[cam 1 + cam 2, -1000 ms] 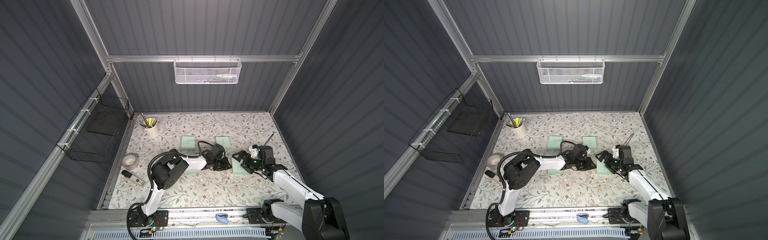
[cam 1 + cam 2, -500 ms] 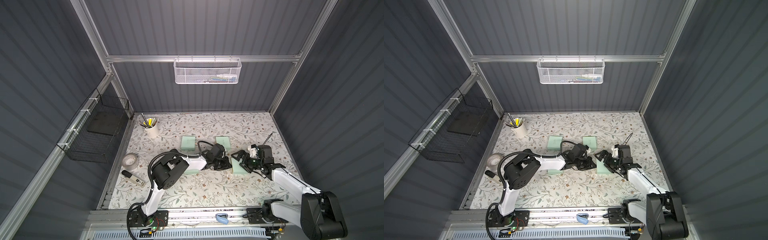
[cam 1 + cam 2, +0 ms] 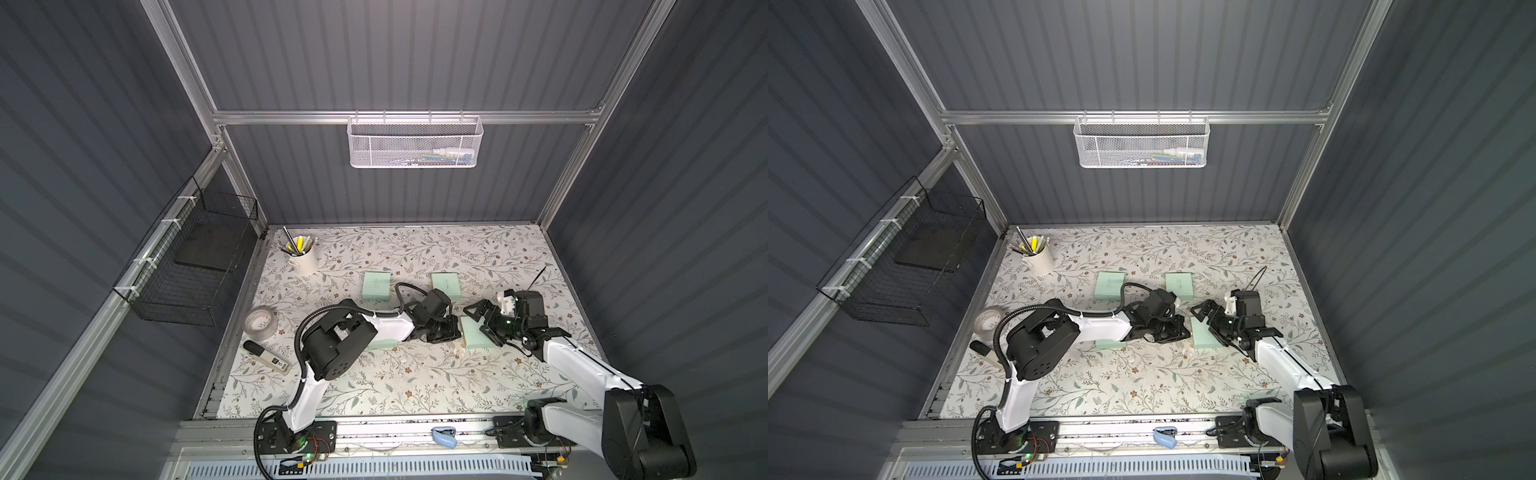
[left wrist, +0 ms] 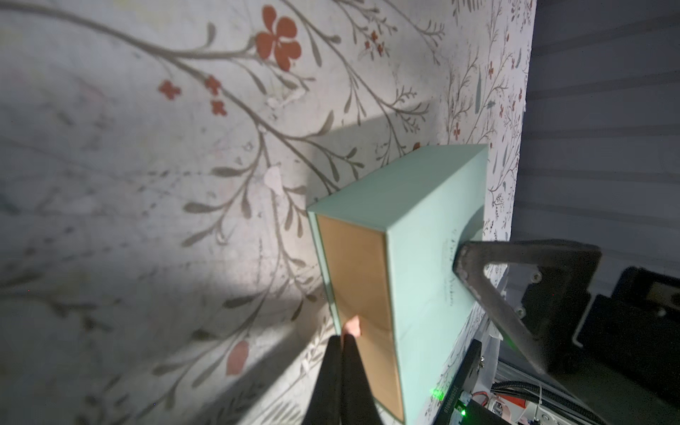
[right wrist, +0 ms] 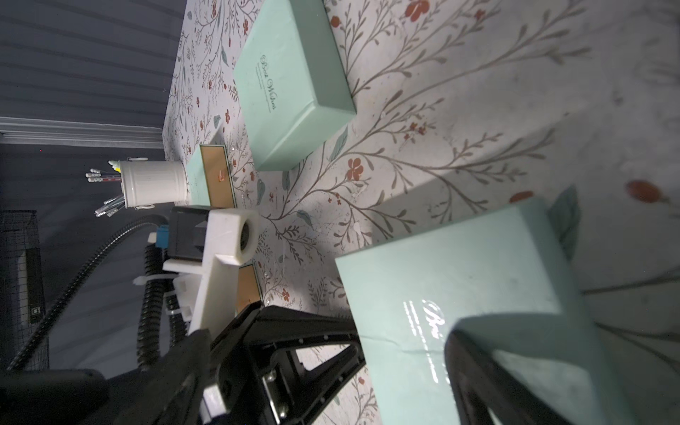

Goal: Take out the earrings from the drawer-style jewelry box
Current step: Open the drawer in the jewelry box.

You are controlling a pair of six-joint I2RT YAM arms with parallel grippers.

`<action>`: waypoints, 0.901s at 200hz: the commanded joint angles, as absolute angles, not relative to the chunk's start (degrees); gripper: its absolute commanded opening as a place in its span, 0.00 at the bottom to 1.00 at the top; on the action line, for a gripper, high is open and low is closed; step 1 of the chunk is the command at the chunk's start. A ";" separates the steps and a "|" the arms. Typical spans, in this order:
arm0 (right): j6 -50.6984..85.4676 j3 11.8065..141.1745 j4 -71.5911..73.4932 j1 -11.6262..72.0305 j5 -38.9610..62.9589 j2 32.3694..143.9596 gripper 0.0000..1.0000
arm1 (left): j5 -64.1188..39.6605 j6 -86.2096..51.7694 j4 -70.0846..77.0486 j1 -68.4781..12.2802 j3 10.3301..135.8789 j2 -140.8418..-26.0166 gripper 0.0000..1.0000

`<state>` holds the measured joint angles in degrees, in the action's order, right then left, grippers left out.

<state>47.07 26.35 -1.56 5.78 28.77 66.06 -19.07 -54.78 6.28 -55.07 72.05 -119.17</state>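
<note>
- floral tabletop point(image 3: 415, 374) is sitting within dark walls point(image 3: 374, 62); pen cup point(image 3: 303, 259) is standing aside
- left gripper point(image 4: 344, 344) is pinching tab point(image 4: 351, 325) of jewelry box point(image 4: 423, 257); right gripper point(image 3: 473, 320) is gaping, one finger touching its lid

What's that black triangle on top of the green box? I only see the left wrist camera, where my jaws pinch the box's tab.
Observer: It's a finger of the right gripper. Its jaws are wide open: one finger lies on your box and the other is off its side.
Child: Are there more boxes?
Observer: Yes, four in all: yours, two back boxes, and a fourth box half hidden under the left arm.
Child: What else is around?
Observer: A white cup full of pens stands in a back corner.
</note>
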 commanded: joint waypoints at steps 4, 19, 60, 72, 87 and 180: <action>48.24 24.60 -4.74 5.54 24.38 65.62 0.99 | -14.73 -52.89 -0.07 -54.19 69.63 -115.31 0.00; 48.33 24.37 -4.87 5.51 24.12 65.46 0.99 | -13.75 -52.30 -1.74 -53.98 69.57 -114.75 0.00; 48.50 23.95 -4.64 5.37 24.26 66.32 0.99 | -13.58 -51.42 -4.17 -53.97 69.86 -114.78 0.00; 48.60 23.79 -4.83 5.28 23.69 66.42 0.99 | -13.02 -51.39 -4.18 -53.97 69.09 -114.15 0.00; 48.85 23.48 -4.57 5.19 23.40 66.23 0.99 | -12.00 -51.11 -5.03 -53.97 68.21 -113.04 0.00; 48.78 23.79 -5.01 4.46 22.64 65.38 0.99 | -9.93 -49.87 -7.98 -53.95 67.11 -110.74 0.00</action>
